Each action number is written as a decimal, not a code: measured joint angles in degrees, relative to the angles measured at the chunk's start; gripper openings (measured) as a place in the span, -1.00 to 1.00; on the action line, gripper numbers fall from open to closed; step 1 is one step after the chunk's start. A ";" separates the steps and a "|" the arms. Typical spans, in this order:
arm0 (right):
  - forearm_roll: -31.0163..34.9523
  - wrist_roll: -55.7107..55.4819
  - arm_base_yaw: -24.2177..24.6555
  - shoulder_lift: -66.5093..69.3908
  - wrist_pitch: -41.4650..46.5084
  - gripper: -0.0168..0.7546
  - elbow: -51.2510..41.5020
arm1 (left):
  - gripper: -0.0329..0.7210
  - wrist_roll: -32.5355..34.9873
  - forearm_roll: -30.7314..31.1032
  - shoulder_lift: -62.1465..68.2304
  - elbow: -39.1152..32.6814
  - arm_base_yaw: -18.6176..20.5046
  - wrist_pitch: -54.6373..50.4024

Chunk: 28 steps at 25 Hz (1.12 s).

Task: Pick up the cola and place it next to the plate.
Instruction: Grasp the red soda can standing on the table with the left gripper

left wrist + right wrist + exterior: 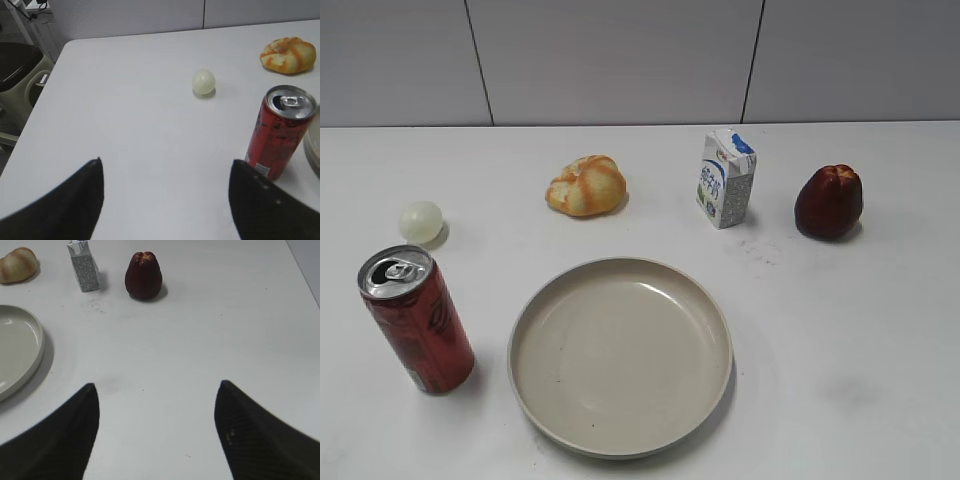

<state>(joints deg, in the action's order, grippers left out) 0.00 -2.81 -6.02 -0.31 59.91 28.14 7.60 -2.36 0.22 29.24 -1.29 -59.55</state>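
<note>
The cola (417,318) is a tall red can with a silver top, upright at the front left of the table, a short gap left of the beige plate (620,355). In the left wrist view the cola (279,131) stands just beyond my right fingertip, with the plate's rim (313,150) at the frame edge. My left gripper (165,165) is open and empty over bare table. My right gripper (157,387) is open and empty, right of the plate (17,347). Neither gripper shows in the exterior view.
A pale ball (421,221) lies behind the cola. A bread roll (586,186), a white-and-blue milk carton (726,178) and a dark red fruit (829,201) stand in a row at the back. The table's left edge (45,90) shows in the left wrist view.
</note>
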 joint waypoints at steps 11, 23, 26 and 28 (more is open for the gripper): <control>0.00 0.00 0.00 0.00 0.00 0.53 0.00 | 0.65 0.00 -2.14 14.17 3.06 0.00 9.25; 0.00 0.00 0.00 0.00 0.00 0.53 0.00 | 0.65 0.05 -1.83 17.45 3.13 0.00 7.94; 0.00 0.00 0.00 0.00 0.00 0.53 0.00 | 0.65 0.05 -1.10 17.06 3.13 0.00 5.03; 0.00 0.00 0.00 0.00 0.00 0.53 0.00 | 0.65 0.05 -0.92 15.81 3.15 0.00 4.09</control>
<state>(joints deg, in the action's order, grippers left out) 0.00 -2.81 -6.02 -0.31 59.91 28.14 7.65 -3.28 16.03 32.39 -1.29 -55.46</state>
